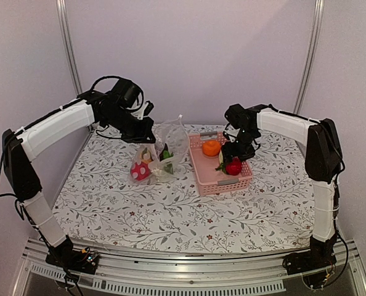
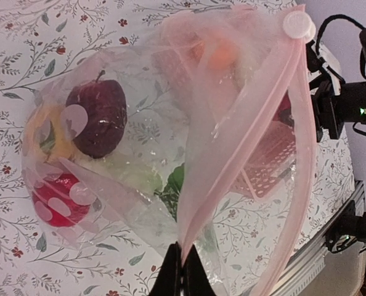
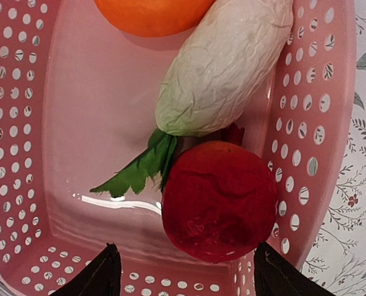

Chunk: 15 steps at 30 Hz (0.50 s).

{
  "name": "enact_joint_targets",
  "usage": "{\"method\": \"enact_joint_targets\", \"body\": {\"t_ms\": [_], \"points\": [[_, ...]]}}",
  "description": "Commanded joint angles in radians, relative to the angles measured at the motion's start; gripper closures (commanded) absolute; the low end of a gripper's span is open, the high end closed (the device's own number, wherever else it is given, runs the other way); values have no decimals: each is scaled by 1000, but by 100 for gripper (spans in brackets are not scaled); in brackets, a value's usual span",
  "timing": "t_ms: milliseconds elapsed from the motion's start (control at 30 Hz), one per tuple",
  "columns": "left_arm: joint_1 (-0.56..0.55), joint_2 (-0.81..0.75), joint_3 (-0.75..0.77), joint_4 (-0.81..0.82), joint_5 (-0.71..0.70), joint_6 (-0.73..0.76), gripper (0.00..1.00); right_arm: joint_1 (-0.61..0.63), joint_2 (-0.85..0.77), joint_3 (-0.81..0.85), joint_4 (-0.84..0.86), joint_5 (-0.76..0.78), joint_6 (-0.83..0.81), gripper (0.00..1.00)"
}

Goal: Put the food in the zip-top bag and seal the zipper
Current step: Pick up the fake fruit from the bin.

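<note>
Several foods (image 2: 97,117) lie in the bag (image 1: 161,154). My left hand (image 2: 182,271) is clamped on its rim, lifting it so the mouth gapes toward the basket (image 1: 198,179). My right hand (image 3: 192,274), fingers apart, straddles the red fruit (image 3: 219,200) there, probably my next pick.

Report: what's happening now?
Left gripper shut on clear plastic zip-top bag. Right gripper open over red toy fruit in pink lattice basket. Cream-white leafy vegetable crowds it.
</note>
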Motion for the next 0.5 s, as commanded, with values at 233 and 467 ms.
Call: {"method": "enact_joint_targets", "body": {"t_ms": [233,467], "points": [[-3,26,45,-25,14,27,100,-8,103,64,3,109,-16,23],[-2,26,45,-24,9,25,100,-9,140,58,2,100,-27,22]]}}
